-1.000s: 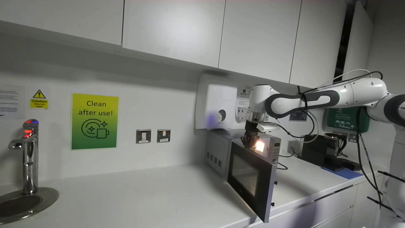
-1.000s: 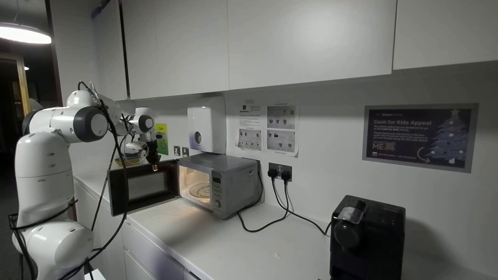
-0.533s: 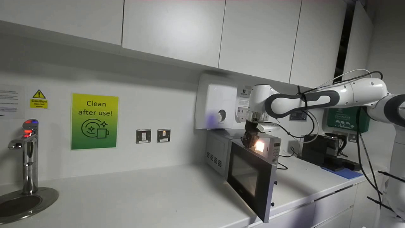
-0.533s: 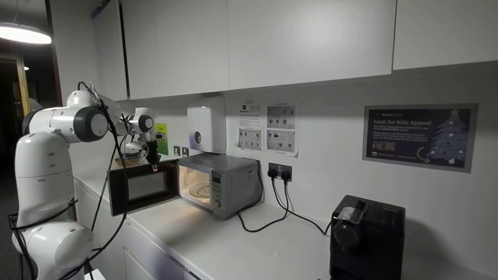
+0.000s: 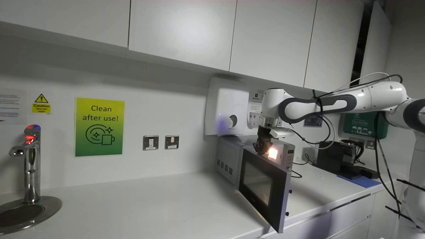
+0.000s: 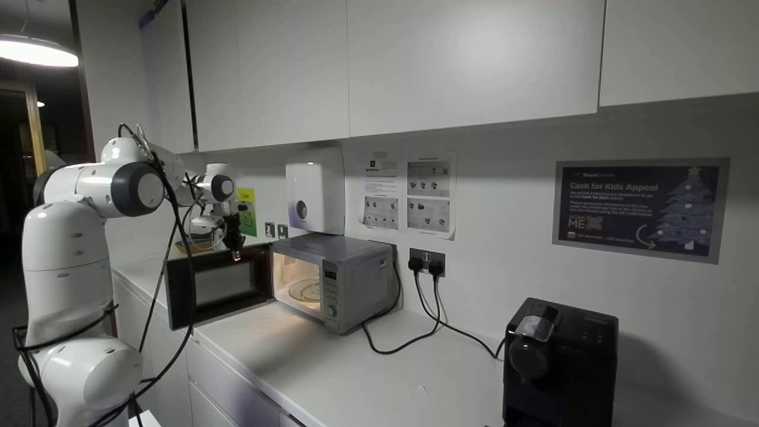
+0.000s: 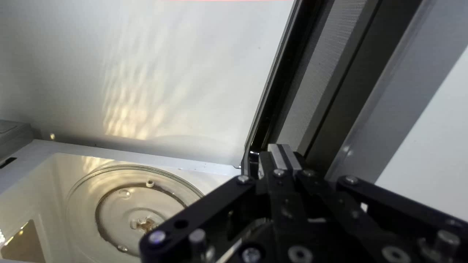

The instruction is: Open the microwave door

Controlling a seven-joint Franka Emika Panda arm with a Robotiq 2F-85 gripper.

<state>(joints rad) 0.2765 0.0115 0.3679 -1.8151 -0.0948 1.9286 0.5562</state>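
Practically unmoved: black claw [image 7: 282,155] beside open, rectangular, dark-glass microwave door [image 5: 264,186]

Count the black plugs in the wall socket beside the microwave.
2, side by side in an exterior view: the left plug and the right plug, both in the wall socket to the right of the microwave. None seems hidden there.
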